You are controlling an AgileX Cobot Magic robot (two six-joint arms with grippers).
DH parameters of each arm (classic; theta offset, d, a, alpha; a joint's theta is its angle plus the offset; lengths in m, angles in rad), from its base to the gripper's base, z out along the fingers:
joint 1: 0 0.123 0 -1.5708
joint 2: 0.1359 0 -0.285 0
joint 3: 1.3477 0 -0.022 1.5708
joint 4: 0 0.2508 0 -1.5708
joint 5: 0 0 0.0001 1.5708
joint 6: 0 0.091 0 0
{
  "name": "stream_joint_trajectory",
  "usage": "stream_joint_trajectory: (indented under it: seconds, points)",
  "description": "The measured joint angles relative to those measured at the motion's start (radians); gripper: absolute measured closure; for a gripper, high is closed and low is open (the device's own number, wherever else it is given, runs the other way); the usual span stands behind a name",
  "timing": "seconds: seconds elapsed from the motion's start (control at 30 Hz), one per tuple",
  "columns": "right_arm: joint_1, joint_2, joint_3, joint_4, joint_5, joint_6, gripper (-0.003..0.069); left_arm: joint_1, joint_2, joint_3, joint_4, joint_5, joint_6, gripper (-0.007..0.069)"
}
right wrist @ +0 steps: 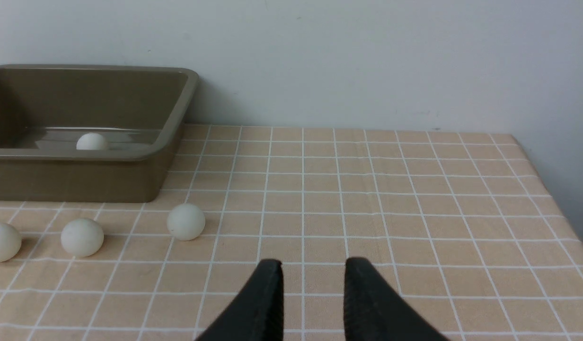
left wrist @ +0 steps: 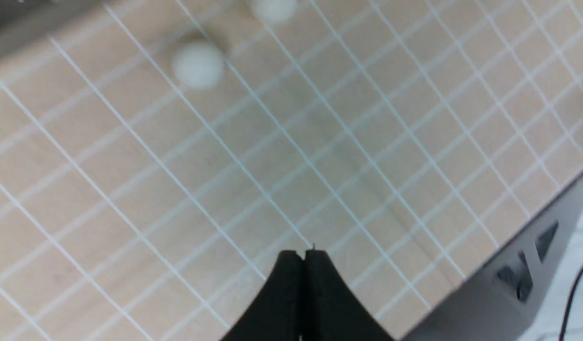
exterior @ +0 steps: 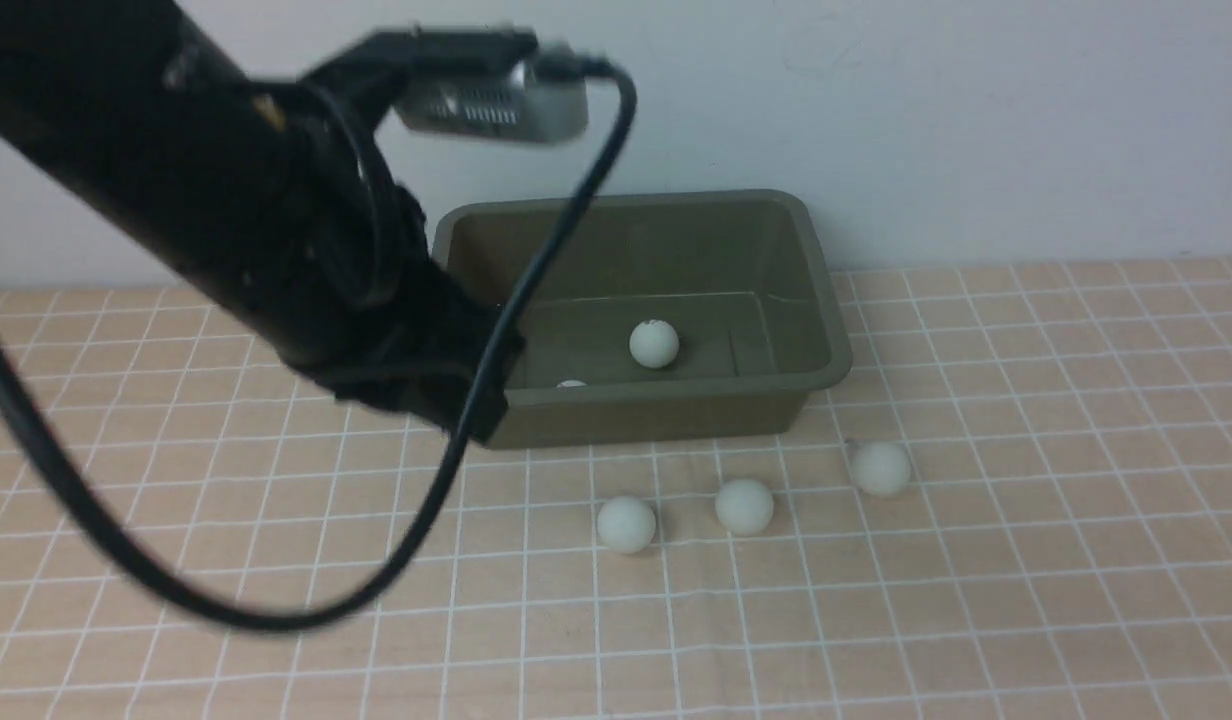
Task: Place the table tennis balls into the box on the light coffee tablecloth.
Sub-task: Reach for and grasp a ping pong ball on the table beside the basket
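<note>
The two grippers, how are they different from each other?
The left gripper has its jaws pressed together with no gap, while the right gripper has its jaws apart, with the tablecloth showing between them. The left gripper points down at the tablecloth; the right gripper points forward, towards the wall. Both are black, and both hold nothing.

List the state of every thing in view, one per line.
box: upright, open-topped, holding balls.
ball in box: resting on the floor, in full view.
second ball: in box, only its top showing over the near rim.
loose balls: three on the cloth, in front of the box.
left gripper: shut, empty.
right gripper: open, empty.
tablecloth: spread flat.
</note>
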Motion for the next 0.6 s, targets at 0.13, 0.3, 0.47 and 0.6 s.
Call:
stream_joint_trajectory:
  seconds: [0.13,0.3,0.47,0.6]
  points:
    - [0.0,0.0,0.0,0.0,0.0,0.0,0.048,-0.087,-0.034,0.147,0.008,-0.088,-0.004,0.0693]
    - [0.0,0.0,0.0,0.0,0.0,0.0,0.048,-0.175,0.011,0.242,0.158,-0.405,-0.003,0.0692]
    - [0.0,0.0,0.0,0.0,0.0,0.0,0.048,-0.201,0.139,0.248,0.308,-0.552,0.007,0.0655]
    - [0.0,0.0,0.0,0.0,0.0,0.0,0.048,-0.202,0.217,0.248,0.344,-0.612,0.017,0.0561]
